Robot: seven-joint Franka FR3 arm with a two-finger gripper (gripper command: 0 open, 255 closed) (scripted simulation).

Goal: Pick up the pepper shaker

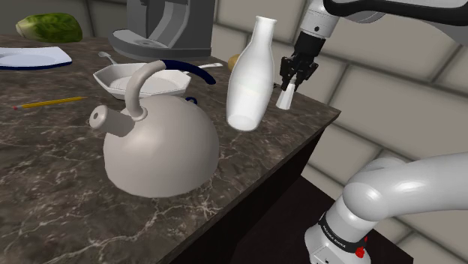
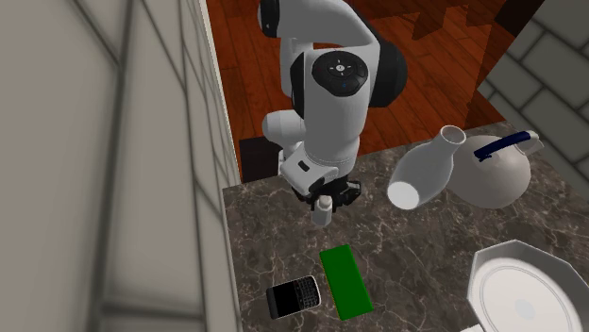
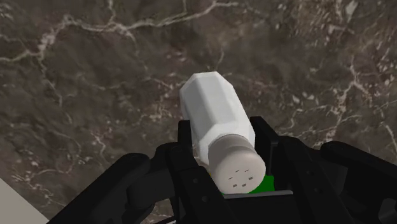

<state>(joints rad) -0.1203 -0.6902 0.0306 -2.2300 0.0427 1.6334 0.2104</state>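
In the shoulder view, a bumpy green vegetable [image 1: 49, 28] and an angular blue-rimmed white plate [image 1: 30, 57] lie at the far left of the dark veined marble counter [image 1: 45, 187]. A yellow pencil [image 1: 52, 102] lies nearer the camera. A grey domed kettle [image 1: 161, 154] with a looped handle sits mid-counter, with a white octagonal dish [image 1: 124, 79] and a grey appliance [image 1: 169, 26] behind it. To its right leans a tall white bottle [image 1: 251, 71].

Just right of the bottle, the all-black two-finger gripper [image 1: 288, 88] points down. It is clenched on a small white faceted pepper shaker [image 1: 286, 98], near the counter's right edge. In the wrist view the fingers clasp the shaker [image 3: 213, 121], with its round perforated cap toward the camera. In the second exterior view a flat green card [image 2: 344, 280] and a black keypad phone [image 2: 294, 298] lie near it.
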